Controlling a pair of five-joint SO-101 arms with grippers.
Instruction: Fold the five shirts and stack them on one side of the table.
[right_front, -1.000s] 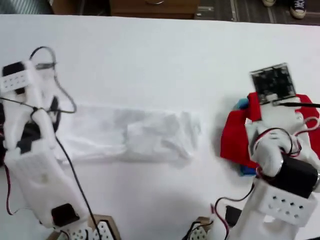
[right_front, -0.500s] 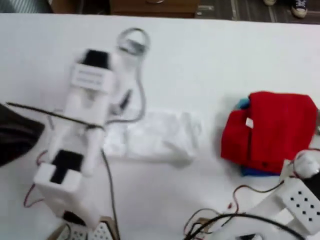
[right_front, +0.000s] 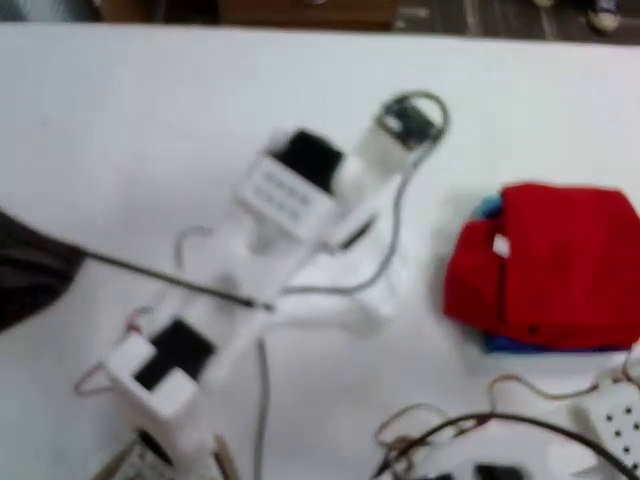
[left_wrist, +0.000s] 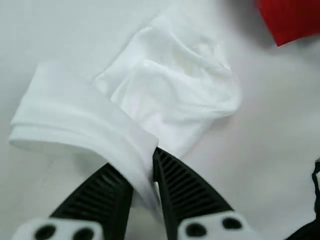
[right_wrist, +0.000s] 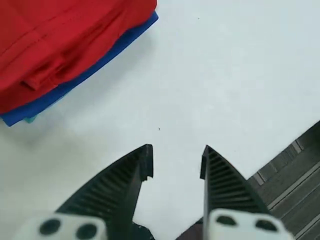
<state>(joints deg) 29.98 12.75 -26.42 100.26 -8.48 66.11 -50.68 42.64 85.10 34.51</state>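
Clamping a doubled fold of the white shirt (left_wrist: 170, 90), the left gripper (left_wrist: 145, 167) has its jaws closed tight on the cloth, which runs up between them. From that pinch the rest of the garment spreads away over the table (right_front: 150, 120) in a crumpled heap. Its free end points toward the red shirt (right_front: 555, 260), a corner of which shows just beyond in the left wrist view. So the shirt's long axis seems to run from the jaws toward the table's right edge, and I judge the coming move to be carrying the held fold along that line, over the loose end.

The right gripper (right_wrist: 175, 155) hovers with its jaws parted and nothing between them, above bare table near the front right corner. It is the nearer arm to the stack but well apart from the white shirt. Farther out, the red shirt lies folded on a blue shirt (right_wrist: 100, 55) close to the right edge. The left arm (right_front: 290, 190) stretches diagonally over the table's middle and hides much of the white cloth. Past the table's corner, dark plank flooring (right_wrist: 295, 170) shows.
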